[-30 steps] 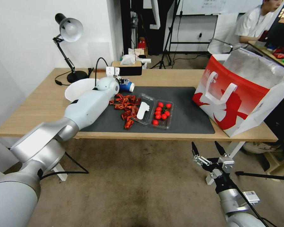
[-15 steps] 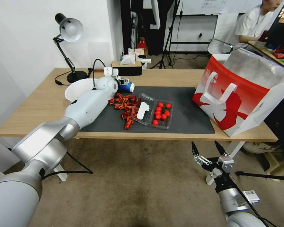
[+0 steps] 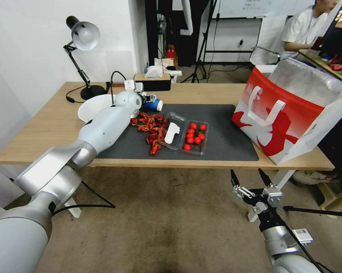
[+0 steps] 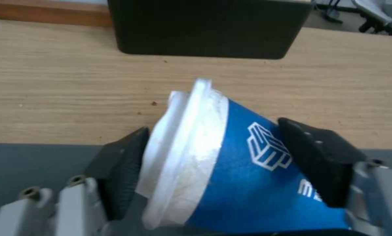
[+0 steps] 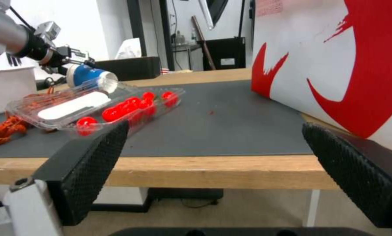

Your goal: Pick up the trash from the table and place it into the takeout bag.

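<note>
— Nearest first, then?
— Right gripper parked low, off the table's near edge, fingers spread wide, nothing between them. Idle.
— And on the table itself?
— Dark mat along the near edge. Clear clamshell tray with red cherry tomatoes near the mat's middle, a scatter of red crayfish shells toward its left side. White bowl off the mat's left end.
— Where's the cup?
— Blue-and-white paper cup at the mat's far left corner, on its side between the left gripper's closing fingers, one black pad by the white rim end, the other by the blue wall. Rim end toward the left.
— How to carry it well?
— Probably a steady squeeze, no harder: thin paper, likely to buckle. Lift clear of the shells and tray, travel right over the mat, release above the open mouth, not against the wall.
— Takeout bag?
— Takeout bag at the table's right end, red-and-white, silver lining showing, mouth open, leaning.
— Farther back?
— Black desk lamp at the far left corner, dark tissue box on the far edge. Beyond, tripods, a white wall, brown carpet underfoot.
</note>
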### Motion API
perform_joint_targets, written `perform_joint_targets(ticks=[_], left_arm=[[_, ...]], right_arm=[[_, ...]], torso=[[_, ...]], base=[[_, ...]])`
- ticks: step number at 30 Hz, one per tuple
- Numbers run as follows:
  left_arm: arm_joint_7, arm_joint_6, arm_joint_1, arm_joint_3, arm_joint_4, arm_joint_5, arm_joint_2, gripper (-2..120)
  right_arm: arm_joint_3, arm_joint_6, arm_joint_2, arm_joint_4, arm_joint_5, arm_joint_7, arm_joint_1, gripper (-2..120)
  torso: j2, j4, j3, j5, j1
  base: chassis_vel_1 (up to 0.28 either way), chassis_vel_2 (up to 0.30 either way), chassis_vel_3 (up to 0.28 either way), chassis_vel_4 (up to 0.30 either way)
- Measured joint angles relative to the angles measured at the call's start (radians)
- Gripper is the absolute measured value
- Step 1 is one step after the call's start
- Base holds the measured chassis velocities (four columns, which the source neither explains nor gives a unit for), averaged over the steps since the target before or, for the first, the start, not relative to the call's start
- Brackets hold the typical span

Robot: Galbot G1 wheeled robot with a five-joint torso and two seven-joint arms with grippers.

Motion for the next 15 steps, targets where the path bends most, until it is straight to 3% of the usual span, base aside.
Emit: perform_joint_targets(ticks=[2,3,5,12,15], left_arm=[[0.000,-0.003,0.005,-0.004,-0.007,-0.007,0.003,56],[0.000,-0.003,0.005,-0.004,-0.007,-0.007,0.003,56],[-0.001,-0.003,0.008,-0.008,-0.010,-0.012,0.006,44],[-0.002,-0.004,0.017,-0.015,-0.016,-0.019,0.009,31],[-0.002,-0.010,0.020,-0.021,-0.017,-0.022,0.009,31]], right_arm=[[0.000,0.000,0.000,0.000,0.000,0.001,0.001,100],[0.000,0.000,0.000,0.000,0.000,0.001,0.001,100],[0.000,0.000,0.000,0.001,0.000,0.002,0.002,100],[0.000,0.000,-0.002,0.001,0.000,0.003,0.008,100],[-0.002,0.000,-0.002,0.001,0.000,0.004,0.009,100]], torso=[[0.000,-0.0001,0.000,0.0001,0.000],[0.000,-0.0001,0.000,0.0001,0.000],[0.000,-0.0003,0.000,-0.0002,0.000],[0.000,-0.0003,0.000,-0.0001,0.000],[0.000,-0.0003,0.000,-0.0001,0.000]], base=[[0.000,0.000,0.000,0.000],[0.000,0.000,0.000,0.000],[0.000,0.000,0.000,0.000],[0.000,0.000,0.000,0.000],[0.000,0.000,0.000,0.000]])
